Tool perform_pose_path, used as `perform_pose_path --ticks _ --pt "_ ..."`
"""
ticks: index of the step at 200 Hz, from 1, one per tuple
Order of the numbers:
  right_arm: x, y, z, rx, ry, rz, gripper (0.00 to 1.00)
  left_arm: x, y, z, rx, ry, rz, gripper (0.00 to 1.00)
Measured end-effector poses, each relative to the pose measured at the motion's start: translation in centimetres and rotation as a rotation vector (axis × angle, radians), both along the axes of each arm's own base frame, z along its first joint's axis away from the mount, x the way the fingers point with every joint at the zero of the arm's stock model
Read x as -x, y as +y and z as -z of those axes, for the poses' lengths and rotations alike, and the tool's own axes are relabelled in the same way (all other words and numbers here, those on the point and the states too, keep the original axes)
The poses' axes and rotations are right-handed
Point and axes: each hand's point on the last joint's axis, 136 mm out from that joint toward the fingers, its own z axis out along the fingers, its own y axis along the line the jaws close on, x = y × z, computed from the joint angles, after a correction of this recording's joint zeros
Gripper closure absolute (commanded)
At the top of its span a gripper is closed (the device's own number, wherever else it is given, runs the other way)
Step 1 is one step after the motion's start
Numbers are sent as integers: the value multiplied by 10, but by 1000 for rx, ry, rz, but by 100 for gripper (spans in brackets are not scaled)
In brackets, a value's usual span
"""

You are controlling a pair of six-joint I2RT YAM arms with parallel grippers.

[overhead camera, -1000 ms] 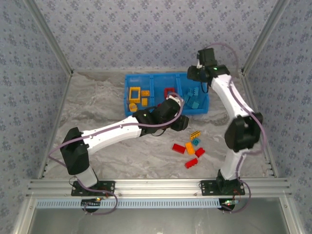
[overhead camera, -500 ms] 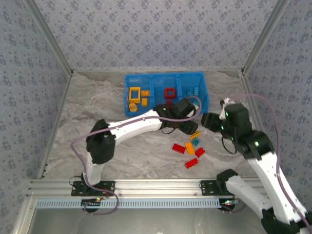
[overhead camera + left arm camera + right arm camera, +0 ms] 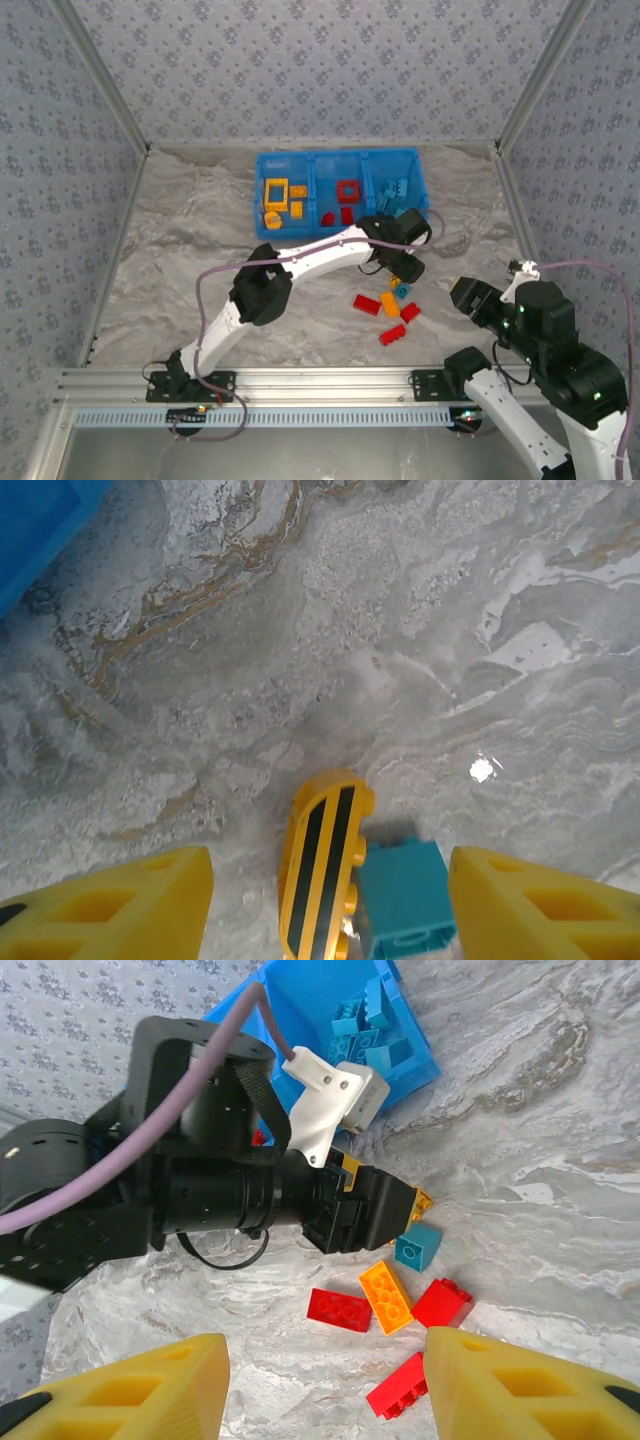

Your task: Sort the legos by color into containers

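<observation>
Nearest me, my right end effector (image 3: 325, 1360) hangs open and empty by its base, probably to leave the other arm room. Left of it, red bricks (image 3: 366, 304) lie loose on the table (image 3: 200, 230). My left arm stretches low and long, its end effector (image 3: 328, 875) open astride a striped yellow brick (image 3: 322, 865) touching a teal brick (image 3: 403, 895), gripping neither. Farthest, the blue bin (image 3: 258, 200) holds sorted colours.
</observation>
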Motion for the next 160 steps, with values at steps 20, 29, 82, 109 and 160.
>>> perform_pose_path --ticks 20,29,82,109,160 --pt "3 -3 0 7 6 6 44 1 0 12 -25 13 10 47" --pt "4 -3 2 11 15 6 44 1 0 18 -32 18 9 49" --pt "4 -3 7 18 30 7 44 3 2 45 -83 42 14 54" --pt "3 -3 13 25 46 7 44 2 0 50 -84 44 10 66" --pt "2 -2 19 29 63 6 44 1 0 50 -85 38 3 80"
